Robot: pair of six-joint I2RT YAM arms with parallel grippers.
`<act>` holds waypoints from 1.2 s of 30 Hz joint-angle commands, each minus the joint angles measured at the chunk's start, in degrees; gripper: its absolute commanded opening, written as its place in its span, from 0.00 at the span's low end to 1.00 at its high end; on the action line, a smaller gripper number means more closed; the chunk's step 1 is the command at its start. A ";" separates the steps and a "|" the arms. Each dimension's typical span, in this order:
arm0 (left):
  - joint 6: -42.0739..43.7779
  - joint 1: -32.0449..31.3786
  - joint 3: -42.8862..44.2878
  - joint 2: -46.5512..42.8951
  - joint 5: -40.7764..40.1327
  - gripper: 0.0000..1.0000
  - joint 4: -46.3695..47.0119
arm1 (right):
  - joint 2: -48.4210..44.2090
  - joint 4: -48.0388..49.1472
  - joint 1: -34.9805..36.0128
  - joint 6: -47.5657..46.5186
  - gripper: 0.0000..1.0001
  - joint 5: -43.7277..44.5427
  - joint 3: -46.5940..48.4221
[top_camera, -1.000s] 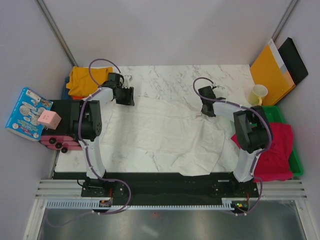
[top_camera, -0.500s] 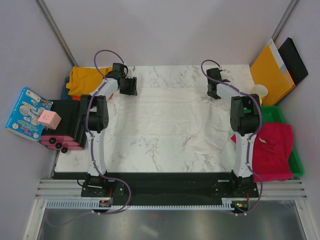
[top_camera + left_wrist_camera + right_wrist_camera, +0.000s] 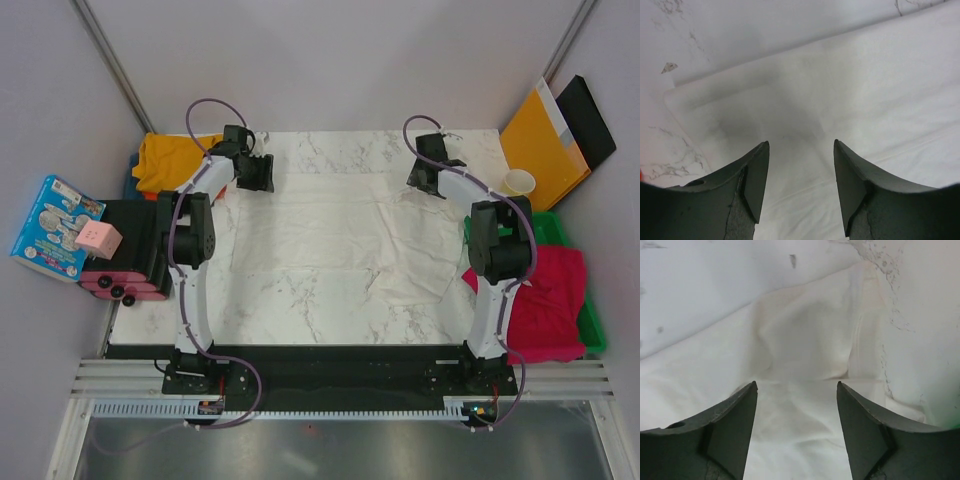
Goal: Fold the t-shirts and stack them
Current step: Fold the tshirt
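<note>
Nearest the arm bases, a strip of the desk (image 3: 300, 320) lies bare. Just beyond it starts the white t-shirt (image 3: 330, 240), spread nearly flat across the middle and reaching toward the far edge. Its near right part is puckered and juts closer than the rest, so any fold laid over it would probably trap creases and leave a lopsided bundle. To the right, the crimson-pink t-shirt (image 3: 545, 295) slumps over the green tray (image 3: 597, 330), unfolded. A low sweep of the right arm (image 3: 497, 250) might drag it. Farther back, both pairs of jaws hover over the white shirt's far corners, standing apart with nothing between them. Under the left jaws the cloth lies smooth and thin against the marble, so a pinch there may skid and come up empty. Under the right jaws the corner is doubled and ridged along a seam, so a grab could take one layer only and twist the shirt. A paper cup (image 3: 518, 184) stands near that arm and could be knocked. At the far left, the mustard yellow t-shirt (image 3: 165, 160) sits heaped, seemingly on the stack.
</note>
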 commanded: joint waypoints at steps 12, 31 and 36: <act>1.48 0.26 -10.42 -12.91 1.45 0.60 0.95 | -5.09 3.83 8.28 0.65 0.52 -2.80 -2.77; 1.57 0.26 -14.73 -15.02 0.57 0.59 1.21 | 1.68 1.72 6.43 0.83 0.51 1.50 3.48; 1.21 0.26 -14.65 -14.41 0.65 0.60 1.30 | 1.59 2.78 5.38 0.92 0.51 1.24 1.81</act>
